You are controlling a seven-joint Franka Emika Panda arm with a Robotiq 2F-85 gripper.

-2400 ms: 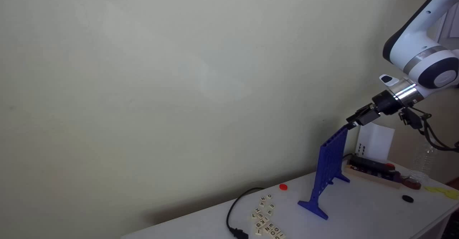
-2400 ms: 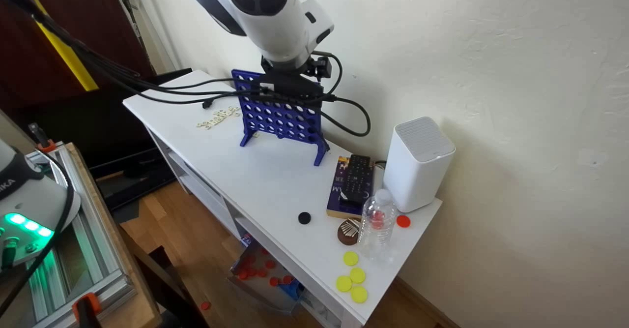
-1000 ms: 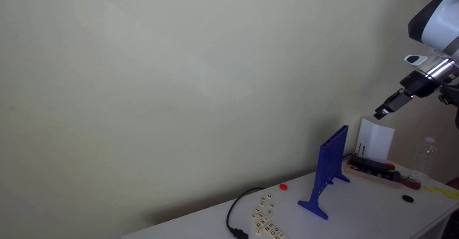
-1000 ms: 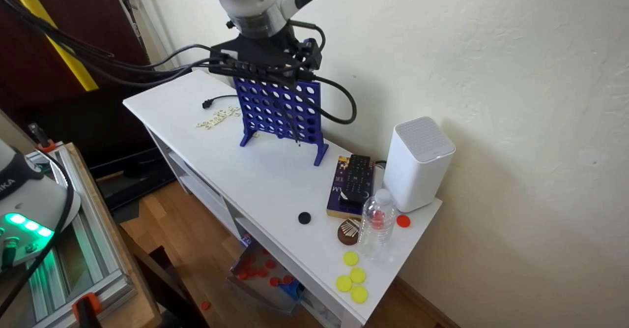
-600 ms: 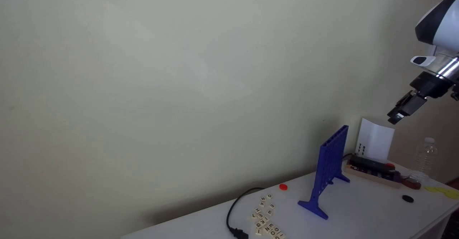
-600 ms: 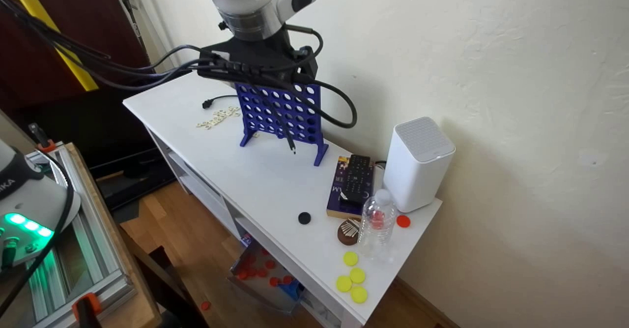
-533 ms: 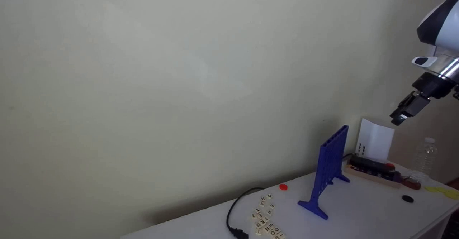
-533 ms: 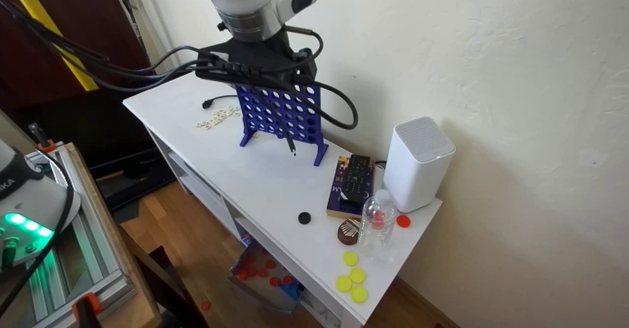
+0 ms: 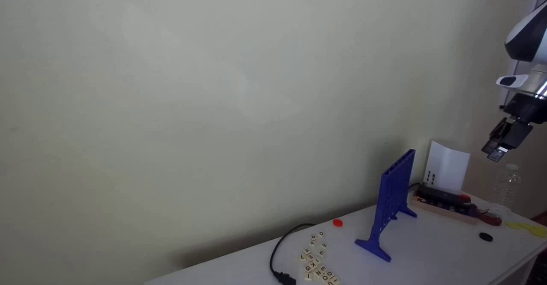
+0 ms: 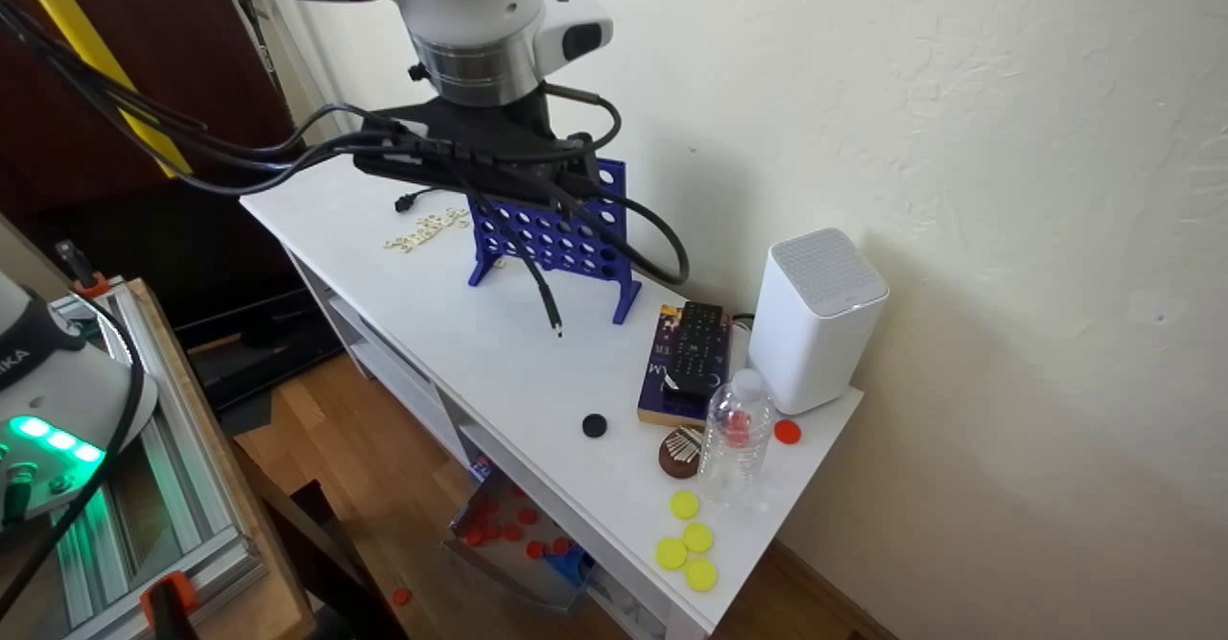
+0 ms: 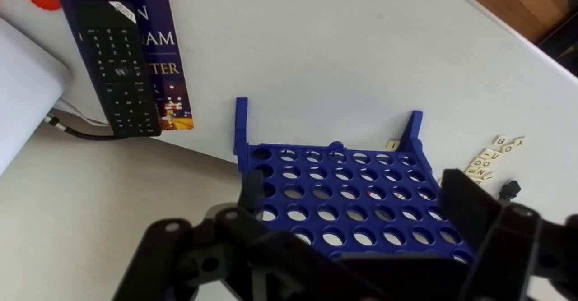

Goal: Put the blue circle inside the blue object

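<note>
- pale wall (image 9: 213,105) behind a white table (image 10: 499,362) in both exterior views.
- blue panel (image 9: 393,191) upright on splayed feet on the table, near the wall; in an exterior view the arm (image 10: 470,7) and its dark cables (image 10: 548,297) hide part of it. in the wrist view, three holes (image 11: 264,171) at its left edge look dark.
- gripper (image 11: 352,186) up in the air, well apart from the panel; its fingers (image 11: 465,206) stand wide, with the panel showing beyond the gap.
- black disc (image 10: 594,425) flat on the table, well apart from the panel; i cannot tell if it is the one the task means.
- to its right, a book (image 10: 654,386) with a black remote (image 10: 697,352) on top, and farther right a white box (image 10: 820,323).
- clear bottle (image 10: 736,448) upright between a brown round piece (image 10: 677,458) on its left and a red disc (image 10: 788,431) on its right.
- four yellow discs (image 10: 699,575) at the near end.
- letter tiles (image 10: 422,232) at the far left, a black plug (image 10: 405,202) near them.
</note>
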